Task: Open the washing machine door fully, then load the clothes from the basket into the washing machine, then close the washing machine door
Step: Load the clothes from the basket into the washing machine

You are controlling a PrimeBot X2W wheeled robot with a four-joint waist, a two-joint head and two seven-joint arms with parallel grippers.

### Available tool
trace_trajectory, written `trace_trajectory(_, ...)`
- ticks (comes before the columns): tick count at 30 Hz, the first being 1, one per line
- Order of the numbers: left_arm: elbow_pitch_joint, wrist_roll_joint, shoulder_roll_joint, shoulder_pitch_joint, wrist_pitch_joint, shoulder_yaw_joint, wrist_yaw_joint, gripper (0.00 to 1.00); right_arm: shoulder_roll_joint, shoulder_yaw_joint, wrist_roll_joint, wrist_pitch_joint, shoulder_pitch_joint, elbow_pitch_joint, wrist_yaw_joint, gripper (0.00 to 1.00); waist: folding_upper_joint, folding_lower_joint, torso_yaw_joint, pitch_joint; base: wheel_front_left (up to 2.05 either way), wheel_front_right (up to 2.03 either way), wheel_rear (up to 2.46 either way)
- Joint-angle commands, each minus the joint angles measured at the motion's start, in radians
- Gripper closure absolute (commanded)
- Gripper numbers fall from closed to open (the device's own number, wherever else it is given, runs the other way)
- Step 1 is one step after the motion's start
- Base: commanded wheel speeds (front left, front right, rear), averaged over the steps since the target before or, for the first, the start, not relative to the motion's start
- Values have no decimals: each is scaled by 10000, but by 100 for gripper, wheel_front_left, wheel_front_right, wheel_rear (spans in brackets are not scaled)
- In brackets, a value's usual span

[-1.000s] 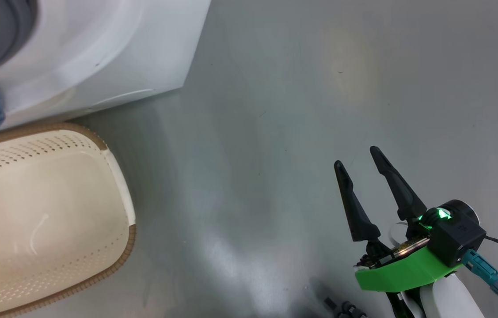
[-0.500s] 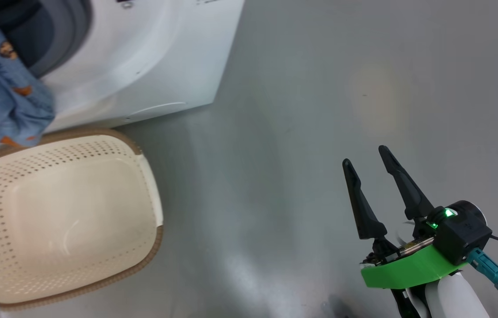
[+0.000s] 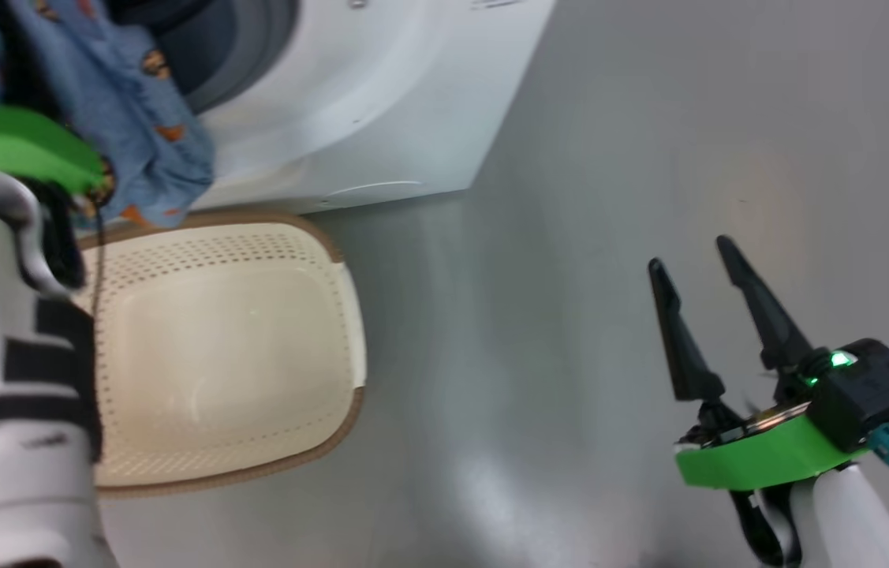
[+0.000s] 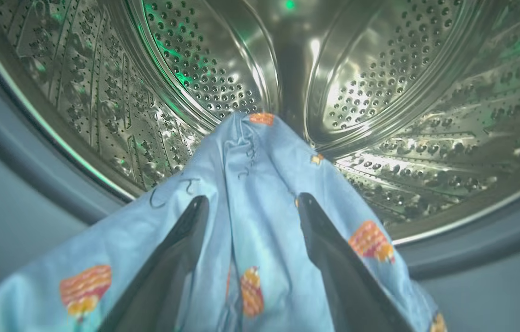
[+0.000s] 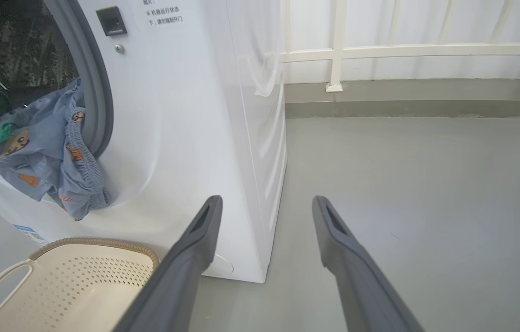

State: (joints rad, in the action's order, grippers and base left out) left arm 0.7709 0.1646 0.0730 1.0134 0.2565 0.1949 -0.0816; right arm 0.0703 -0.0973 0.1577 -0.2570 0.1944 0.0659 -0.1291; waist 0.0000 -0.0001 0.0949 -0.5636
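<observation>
Clothes [image 4: 250,184] across drum [image 4: 195,60] mouth — partly inside

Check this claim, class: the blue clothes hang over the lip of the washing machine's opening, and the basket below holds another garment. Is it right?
Wrong in one respect: the basket holds nothing; the head view shows its bare perforated inside. The clothes do hang over the lip of the washing machine opening.

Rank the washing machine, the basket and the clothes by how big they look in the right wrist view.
1. The washing machine, by far the largest.
2 and 3. The basket and the clothes look alike in size. The basket is cut off by the picture's edge, so I won't rank them.
</observation>
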Motion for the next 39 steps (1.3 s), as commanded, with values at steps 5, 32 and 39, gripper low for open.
trace_trajectory(5, -1412, 248, -63, -1616, 53, -197, 348, 0, 261, 111, -195, -48, 152, 275, -16, 0, 0, 1, -1043, 110, 0, 0, 0)
trace_trajectory(32, -6608, 1567, -226, -7677, 53, -2283, -1102, 0, 450, 788, -256, -48, -236, 368, -16, 0, 0, 1, -1902, 482, 0, 0, 0)
trace_trajectory(39, -7911, 1767, -227, -9081, 6, -2599, -1414, 0, 331, 877, -250, -48, -358, 445, -16, 0, 0, 1, -1818, 467, 0, 0, 0)
